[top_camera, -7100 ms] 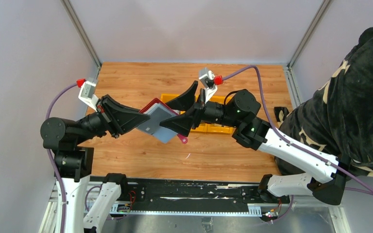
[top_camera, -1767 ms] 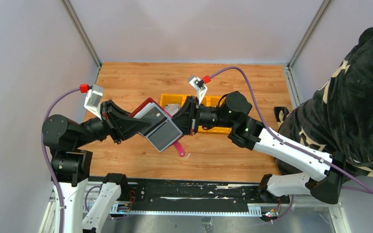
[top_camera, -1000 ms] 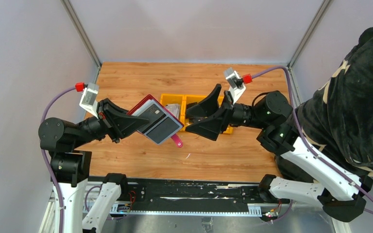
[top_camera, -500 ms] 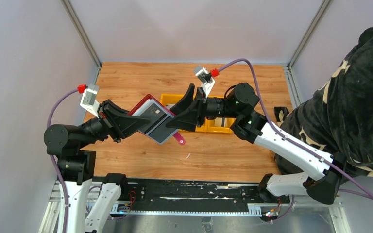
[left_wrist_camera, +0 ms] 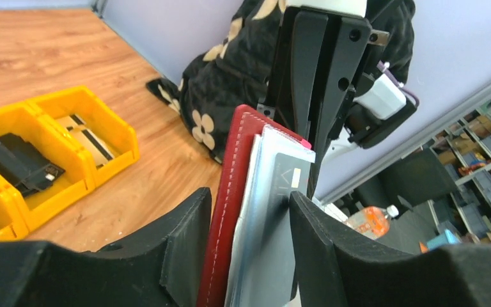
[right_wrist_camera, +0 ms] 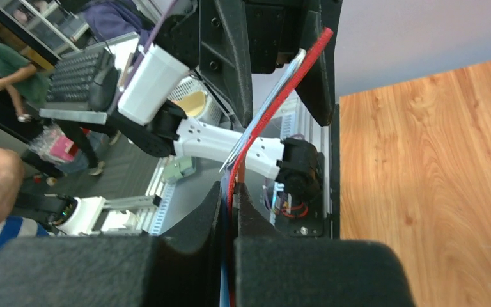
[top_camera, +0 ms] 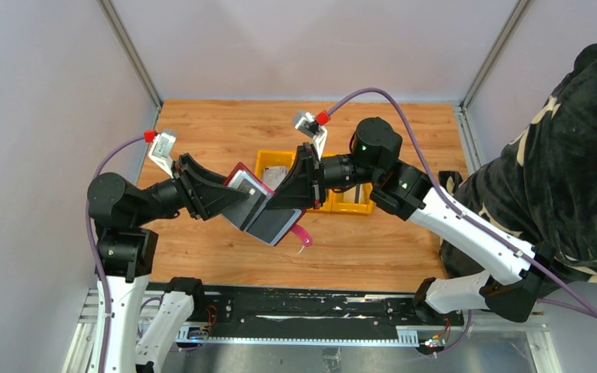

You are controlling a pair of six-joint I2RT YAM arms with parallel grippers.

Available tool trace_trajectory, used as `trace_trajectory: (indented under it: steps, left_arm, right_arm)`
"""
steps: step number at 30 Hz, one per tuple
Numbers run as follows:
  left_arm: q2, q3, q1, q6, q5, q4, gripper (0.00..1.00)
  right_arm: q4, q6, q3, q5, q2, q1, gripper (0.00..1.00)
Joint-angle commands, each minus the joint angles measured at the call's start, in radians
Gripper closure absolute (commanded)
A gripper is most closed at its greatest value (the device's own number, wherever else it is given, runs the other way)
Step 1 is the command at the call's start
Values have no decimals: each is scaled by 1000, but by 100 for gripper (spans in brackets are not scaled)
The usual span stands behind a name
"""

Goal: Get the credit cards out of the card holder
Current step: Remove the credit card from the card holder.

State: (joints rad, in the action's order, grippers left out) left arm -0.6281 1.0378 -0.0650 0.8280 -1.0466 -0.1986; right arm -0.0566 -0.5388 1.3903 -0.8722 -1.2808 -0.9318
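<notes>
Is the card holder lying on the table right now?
No, the right gripper pinches the card holder by its edge, off the table.

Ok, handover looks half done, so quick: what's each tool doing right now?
Left tool: open, straddling the dark red folding card holder.
Right tool: shut on that card holder's edge.

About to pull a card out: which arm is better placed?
Probably left. The right claw is shut on the card holder's edge, steadying it; the left claw straddles the end where the credit cards show.
</notes>
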Motion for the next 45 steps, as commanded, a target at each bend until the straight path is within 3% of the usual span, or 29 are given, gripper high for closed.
trace_trajectory:
  steps: [1, 10, 15, 17, 18, 22, 25, 28, 32, 37, 45]
  left_arm:
    - [-4, 9, 0, -59, -105, -40, 50]
    - [7, 3, 1, -70, -291, -35, 57]
    - [-1, 19, 1, -164, -316, -126, 72]
    - [-5, 31, 0, -210, -303, -167, 81]
    - [-10, 36, -1, -225, -289, -179, 86]
    - [-24, 43, 0, -241, -196, -181, 96]
    - [-31, 38, 0, -252, -89, -184, 100]
    - [-34, 27, 1, -250, 14, -183, 100]
    - [-34, 14, 0, -231, 117, -162, 100]
    - [-40, -20, 1, -131, 111, -75, 100]
    - [-37, -47, 0, -46, 51, 2, 100]
  right_arm:
    - [198, 145, 82, -62, -9, -9, 100]
    - [263, 196, 158, -124, -77, 5, 100]
    - [272, 211, 173, -153, -101, 19, 99]
    - [277, 217, 172, -160, -104, 32, 85]
    - [277, 220, 169, -161, -106, 39, 71]
    - [276, 216, 153, -99, -89, 81, 46]
    - [256, 194, 136, -33, -49, 118, 39]
    - [224, 182, 99, 95, 11, 127, 38]
    - [-11, 50, -54, 161, 112, 125, 44]
    - [-205, -125, -155, 108, 117, 88, 48]
    - [-521, -366, -213, 14, -22, 51, 55]
